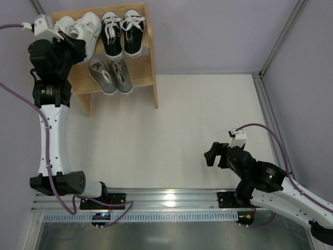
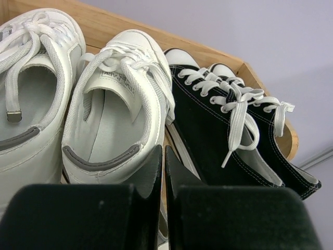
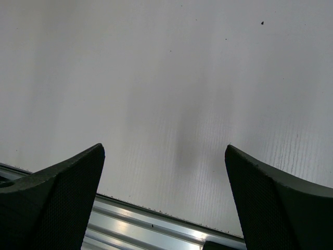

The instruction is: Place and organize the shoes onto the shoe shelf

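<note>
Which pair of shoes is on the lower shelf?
The grey pair with white laces; the white pair and the black pair stand side by side on the top tier.

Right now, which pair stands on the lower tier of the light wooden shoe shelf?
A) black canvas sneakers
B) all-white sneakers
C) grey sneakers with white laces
C: the grey sneakers with white laces lie on the lower tier of the light wooden shoe shelf.
</note>
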Tool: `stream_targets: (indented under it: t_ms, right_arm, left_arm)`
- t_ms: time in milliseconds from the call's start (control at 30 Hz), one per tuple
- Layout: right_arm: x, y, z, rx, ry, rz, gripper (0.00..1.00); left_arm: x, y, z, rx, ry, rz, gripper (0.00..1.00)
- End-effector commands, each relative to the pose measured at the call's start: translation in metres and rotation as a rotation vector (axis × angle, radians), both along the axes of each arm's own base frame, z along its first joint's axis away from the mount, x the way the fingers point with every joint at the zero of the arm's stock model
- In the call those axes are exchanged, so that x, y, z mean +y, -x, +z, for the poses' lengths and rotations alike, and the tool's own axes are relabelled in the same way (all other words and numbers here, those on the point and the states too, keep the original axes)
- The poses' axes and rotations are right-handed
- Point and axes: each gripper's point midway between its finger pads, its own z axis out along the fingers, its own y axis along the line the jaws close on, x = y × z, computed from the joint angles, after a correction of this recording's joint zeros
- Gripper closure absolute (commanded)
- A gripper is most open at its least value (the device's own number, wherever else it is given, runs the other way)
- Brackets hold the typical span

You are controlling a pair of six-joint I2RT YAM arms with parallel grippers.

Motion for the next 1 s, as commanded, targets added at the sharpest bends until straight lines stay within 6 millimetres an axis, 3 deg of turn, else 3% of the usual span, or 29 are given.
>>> stream_targets:
  t_ms: [0, 67, 133, 167, 200, 233, 267, 367, 533, 667, 967]
  right_arm:
    - [0.001, -0.005, 0.018, -0.030, -0.031, -0.024, 0.02]
    - [0.001, -0.005, 0.018, -0.029, -0.030, -0.025, 0.02]
    - [0.001, -0.004, 0.017, -0.026, -0.030, -0.021, 0.02]
    - [0.002, -0.005, 0.018, -0.028, -0.030, -0.019, 0.02]
    - [0.003, -0.005, 0.017, -0.024, -0.027, -0.016, 0.02]
    - [0.004, -0.005, 0.018, -0.025, -0.032, -0.014, 0.02]
    - [0.004, -0.005, 0.018, -0.027, -0.028, -0.012, 0.02]
    - [0.007, -0.005, 0.019, -0.025, -0.035, -0.005, 0.02]
    - [0.008, -0.004, 0.018, -0.018, -0.035, 0.001, 0.02]
    - [0.006, -0.003, 0.016, -0.016, -0.040, -0.002, 0.02]
    - [0.003, -0.003, 0.016, -0.018, -0.033, -0.010, 0.02]
  left_arm:
    - [0.004, 0.012, 0.026, -0.073, -0.020, 0.019, 1.00]
    - [0.005, 0.031, 0.043, -0.113, -0.025, 0.037, 0.95]
    - [0.013, 0.046, 0.057, -0.142, -0.029, 0.087, 0.77]
    - [0.015, 0.060, 0.066, -0.162, -0.044, 0.106, 0.63]
    - [0.019, 0.065, 0.065, -0.146, -0.058, 0.128, 0.56]
    - [0.025, 0.073, 0.070, -0.155, -0.075, 0.166, 0.21]
    - [0.028, 0.081, 0.073, -0.162, -0.090, 0.183, 0.12]
    - [0.034, 0.088, 0.065, -0.127, -0.113, 0.217, 0.08]
    - [0.033, 0.083, 0.036, -0.036, -0.143, 0.202, 0.04]
    - [0.028, 0.071, 0.020, 0.025, -0.173, 0.159, 0.04]
    - [0.033, 0.036, 0.006, 0.064, -0.230, 0.156, 0.04]
